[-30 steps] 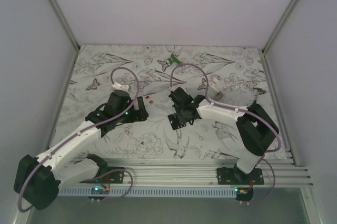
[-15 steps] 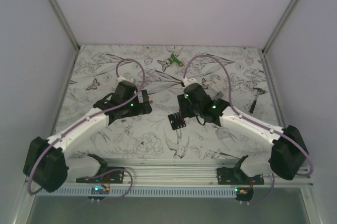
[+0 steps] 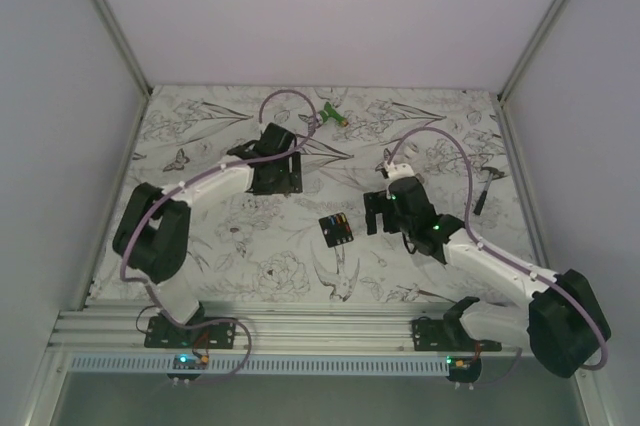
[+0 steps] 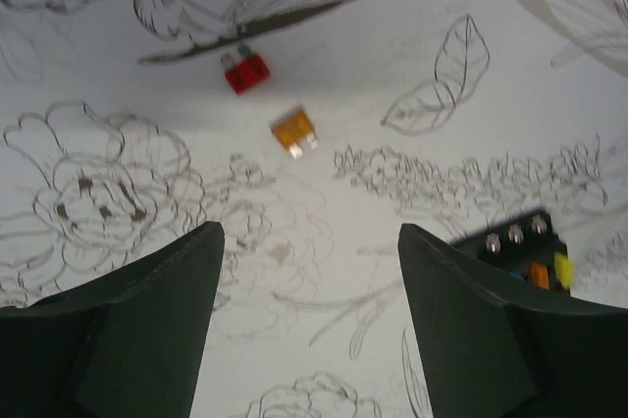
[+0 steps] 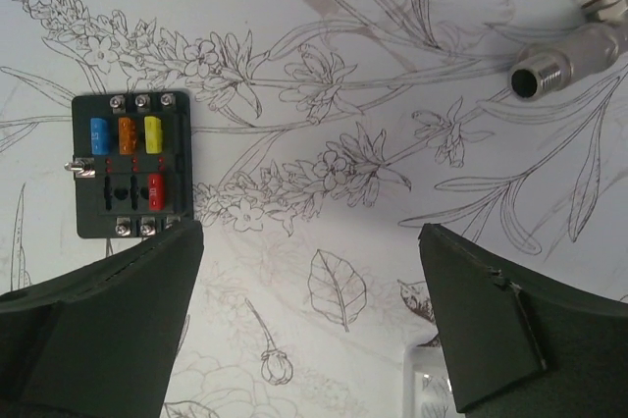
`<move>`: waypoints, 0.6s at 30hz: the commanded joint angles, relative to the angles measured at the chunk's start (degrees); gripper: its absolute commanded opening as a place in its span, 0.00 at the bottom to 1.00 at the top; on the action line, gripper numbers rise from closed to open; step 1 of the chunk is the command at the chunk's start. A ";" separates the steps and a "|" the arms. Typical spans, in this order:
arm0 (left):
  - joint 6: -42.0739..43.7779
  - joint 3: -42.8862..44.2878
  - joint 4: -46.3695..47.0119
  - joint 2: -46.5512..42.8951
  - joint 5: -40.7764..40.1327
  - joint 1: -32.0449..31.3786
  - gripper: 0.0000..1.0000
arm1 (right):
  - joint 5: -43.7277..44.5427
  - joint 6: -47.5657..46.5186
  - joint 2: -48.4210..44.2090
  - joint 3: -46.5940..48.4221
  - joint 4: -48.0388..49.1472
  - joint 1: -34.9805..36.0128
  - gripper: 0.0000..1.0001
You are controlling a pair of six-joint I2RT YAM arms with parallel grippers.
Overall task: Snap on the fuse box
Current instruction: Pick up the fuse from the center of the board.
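The fuse box [image 5: 132, 163] lies face up, slots exposed, ahead and left of the right gripper [image 5: 309, 271], whose jaws stand wide and empty. The left gripper [image 4: 309, 261], also spread and empty, hangs short of the red fuse [image 4: 245, 72] and orange fuse [image 4: 294, 130], probably lining up a pick.

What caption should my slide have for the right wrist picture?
Right arm's open fingers hang above the flower-print table, the fuse box lying loose with four coloured fuses in it.
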 commanded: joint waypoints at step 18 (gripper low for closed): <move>-12.71 15.50 -9.72 18.83 -15.06 -1.61 0.51 | -0.77 -3.41 -0.25 -5.76 13.61 -3.15 0.99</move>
